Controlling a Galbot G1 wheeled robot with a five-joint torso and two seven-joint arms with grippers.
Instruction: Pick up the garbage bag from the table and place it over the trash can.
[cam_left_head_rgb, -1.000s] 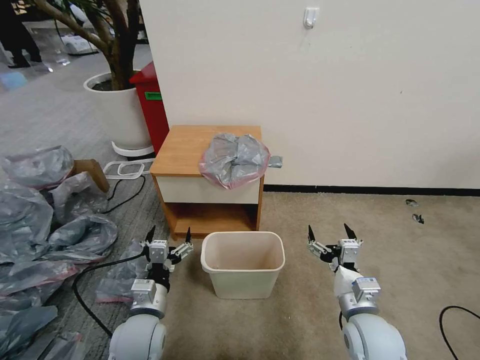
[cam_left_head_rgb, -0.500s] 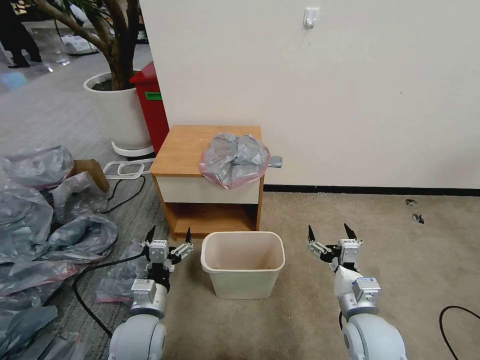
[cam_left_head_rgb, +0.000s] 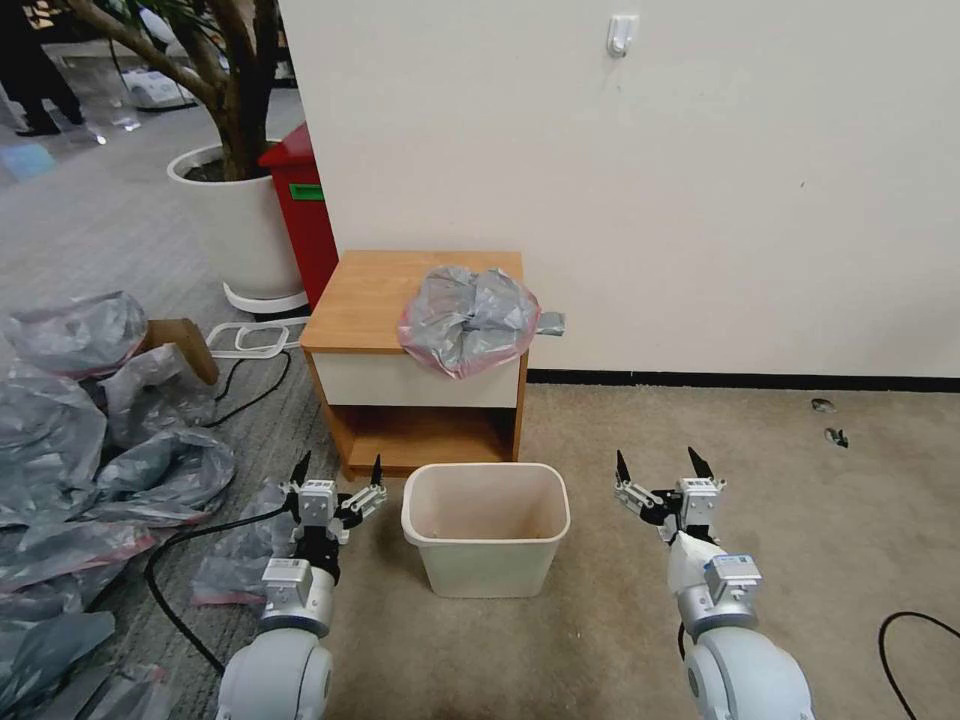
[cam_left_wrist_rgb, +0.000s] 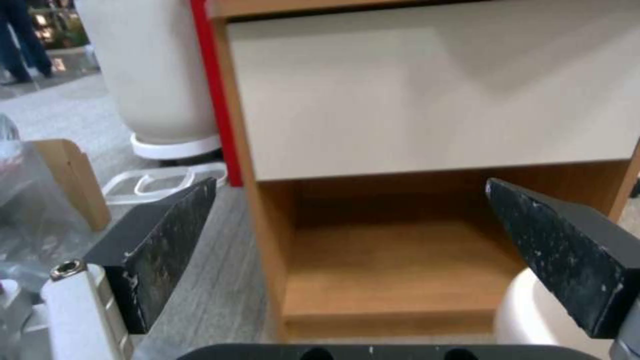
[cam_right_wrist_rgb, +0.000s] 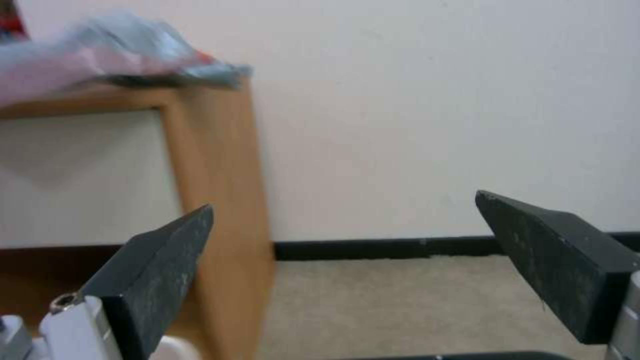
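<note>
The garbage bag (cam_left_head_rgb: 468, 318), crumpled grey plastic with a pink-red rim band, lies on the right part of the table (cam_left_head_rgb: 370, 290), drooping over its front edge; the right wrist view catches the garbage bag (cam_right_wrist_rgb: 113, 50) at the table's (cam_right_wrist_rgb: 213, 165) corner. The cream trash can (cam_left_head_rgb: 486, 528) stands on the carpet in front of the table, its inside bare. My left gripper (cam_left_head_rgb: 337, 470) hangs open low to the can's left. My right gripper (cam_left_head_rgb: 657, 465) hangs open low to its right. Both hold nothing. In the left wrist view the table's (cam_left_wrist_rgb: 427, 100) white drawer front and lower shelf lie ahead.
A pile of grey plastic bags (cam_left_head_rgb: 90, 440) and a black cable (cam_left_head_rgb: 180, 560) cover the floor on the left. A red bin (cam_left_head_rgb: 300, 210) and a white plant pot (cam_left_head_rgb: 235, 215) stand behind the table. The wall (cam_left_head_rgb: 700, 180) rises behind; bare carpet spreads to the right.
</note>
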